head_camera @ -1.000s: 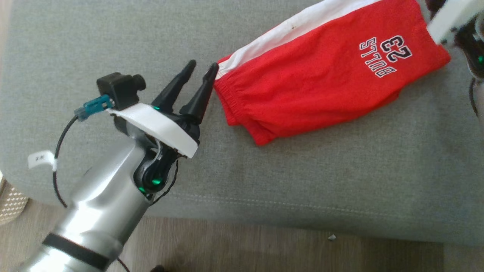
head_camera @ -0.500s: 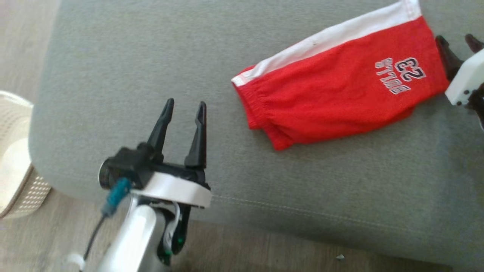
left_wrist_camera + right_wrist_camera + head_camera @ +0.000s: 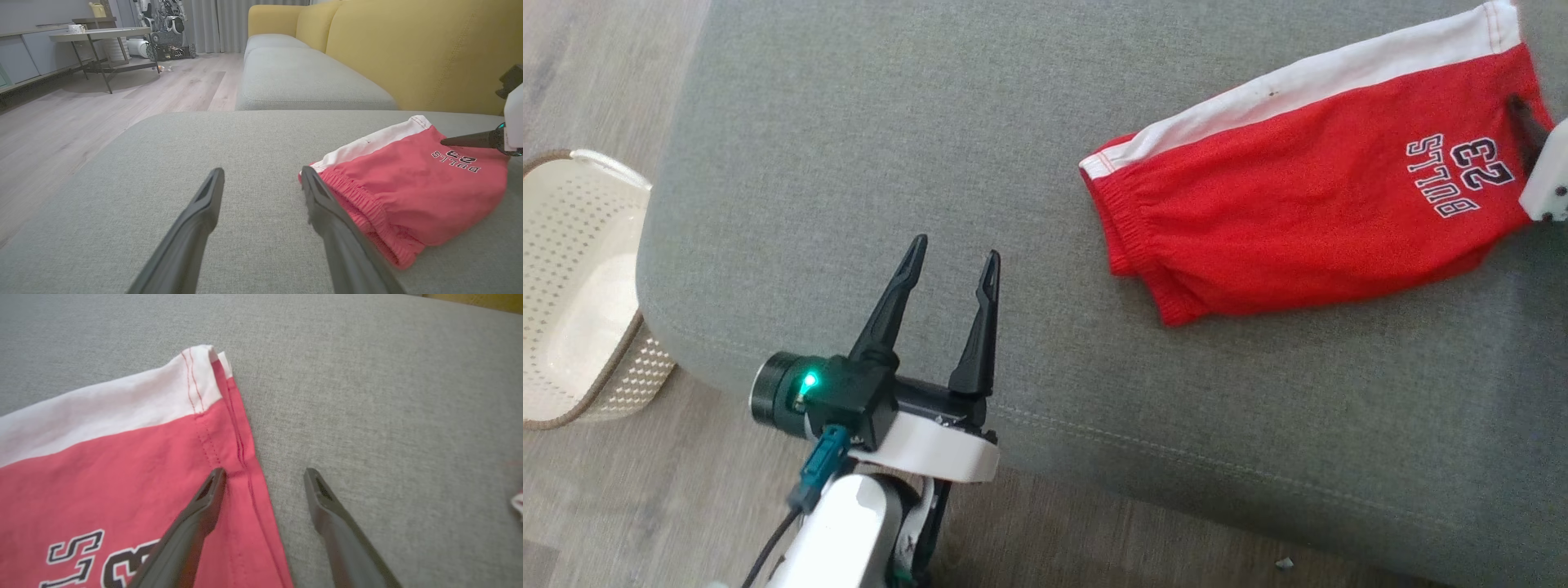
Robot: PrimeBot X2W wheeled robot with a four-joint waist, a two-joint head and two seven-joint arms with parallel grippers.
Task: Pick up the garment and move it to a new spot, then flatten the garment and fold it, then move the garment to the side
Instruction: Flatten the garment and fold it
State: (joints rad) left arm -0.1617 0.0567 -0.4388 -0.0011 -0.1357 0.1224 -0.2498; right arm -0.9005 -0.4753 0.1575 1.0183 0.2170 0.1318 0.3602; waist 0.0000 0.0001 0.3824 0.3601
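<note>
Red fabric shorts with a white side band (image 3: 1298, 212) bore dark block lettering outlined in white (image 3: 1454, 175), read BULLS with the number 23 beside it, sideways in the head view, near the leg hem, only an S fully legible in the right wrist view.

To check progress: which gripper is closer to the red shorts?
The right gripper: one open finger is over the shorts at the hem, beside the print. The left gripper, also open, stands apart from the waistband.
</note>
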